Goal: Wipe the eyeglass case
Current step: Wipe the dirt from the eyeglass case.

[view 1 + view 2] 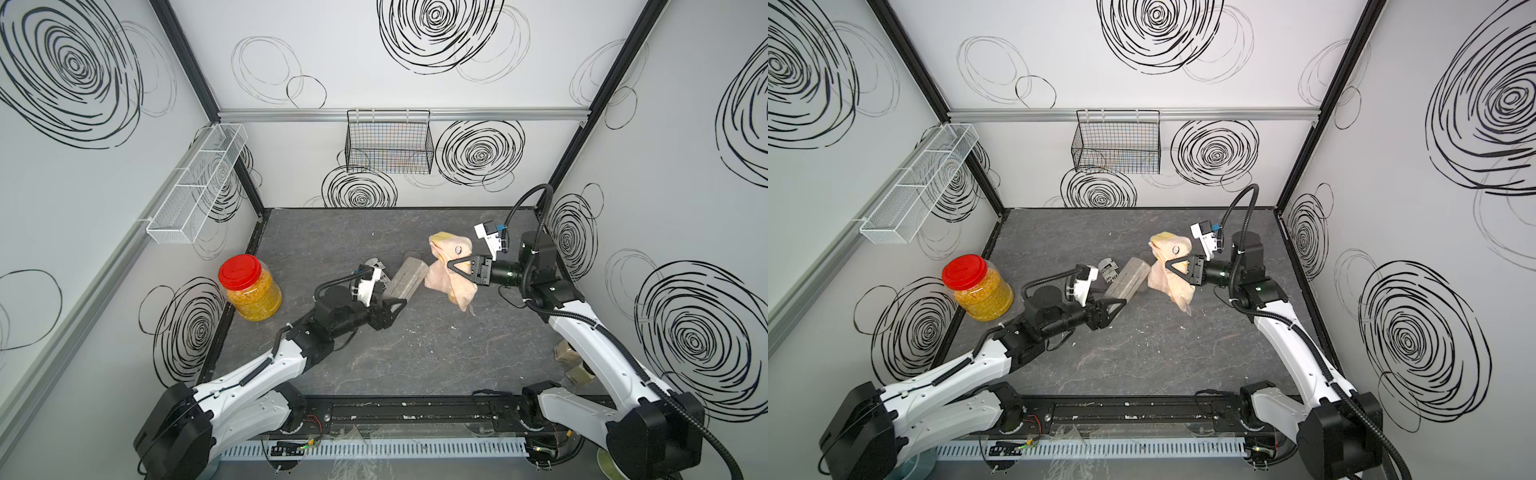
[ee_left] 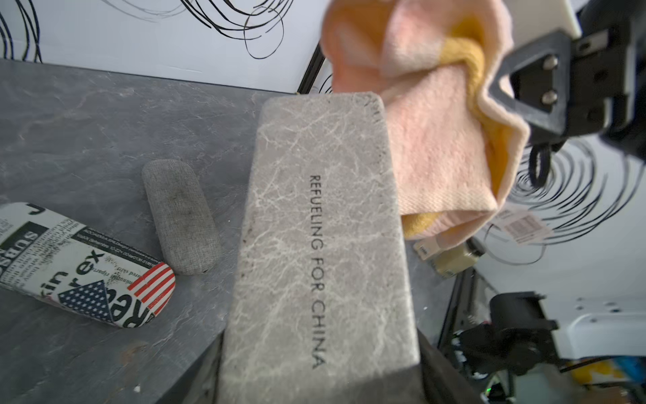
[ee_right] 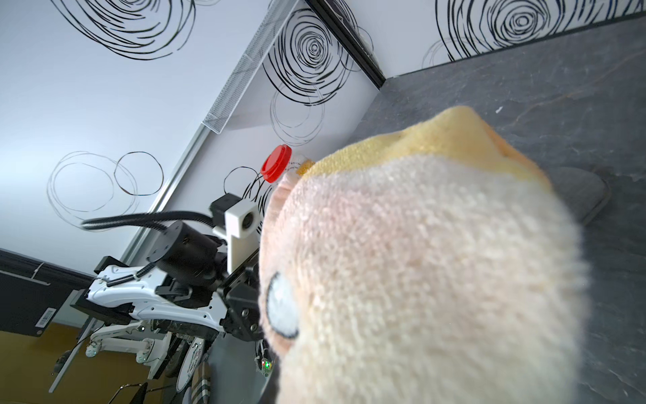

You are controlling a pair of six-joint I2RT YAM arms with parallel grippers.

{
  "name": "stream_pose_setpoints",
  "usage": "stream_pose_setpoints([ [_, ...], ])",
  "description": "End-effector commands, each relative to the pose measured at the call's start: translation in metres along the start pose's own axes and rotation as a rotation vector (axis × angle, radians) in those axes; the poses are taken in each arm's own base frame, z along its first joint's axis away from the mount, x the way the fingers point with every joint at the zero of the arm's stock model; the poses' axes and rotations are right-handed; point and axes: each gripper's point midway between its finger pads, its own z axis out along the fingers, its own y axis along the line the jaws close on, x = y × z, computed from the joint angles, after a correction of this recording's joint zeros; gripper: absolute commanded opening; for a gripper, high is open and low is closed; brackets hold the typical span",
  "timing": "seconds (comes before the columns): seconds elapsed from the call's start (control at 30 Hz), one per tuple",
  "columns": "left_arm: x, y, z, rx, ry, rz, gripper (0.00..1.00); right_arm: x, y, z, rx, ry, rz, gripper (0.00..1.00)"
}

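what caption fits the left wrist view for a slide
Marbled grey eyeglass case up close, right hand holding a peach-and-yellow cloth at its far end, two other cases on the table

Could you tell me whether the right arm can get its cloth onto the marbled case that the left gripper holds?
Probably yes. The left gripper holds the marbled case up with its far end free, and the cloth in the right gripper is beside that end; nothing stands between them.
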Motion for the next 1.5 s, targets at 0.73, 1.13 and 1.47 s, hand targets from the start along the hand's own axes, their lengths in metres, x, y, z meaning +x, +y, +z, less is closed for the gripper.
stream_pose_setpoints([
  [0.73, -0.049, -0.12, -0.012, 0.57, 0.09, 0.068, 0.56, -0.04, 0.038, -0.009, -0.123, -0.047, -0.11, 0.07],
  [1.13, -0.043, -0.114, -0.005, 0.56, 0.097, 0.066, 0.56, -0.031, 0.079, -0.022, -0.233, -0.058, -0.158, 0.08],
  [1.47, -0.044, -0.117, -0.008, 0.565, 0.086, 0.074, 0.56, -0.026, 0.013, 0.001, -0.039, -0.035, -0.04, 0.08],
])
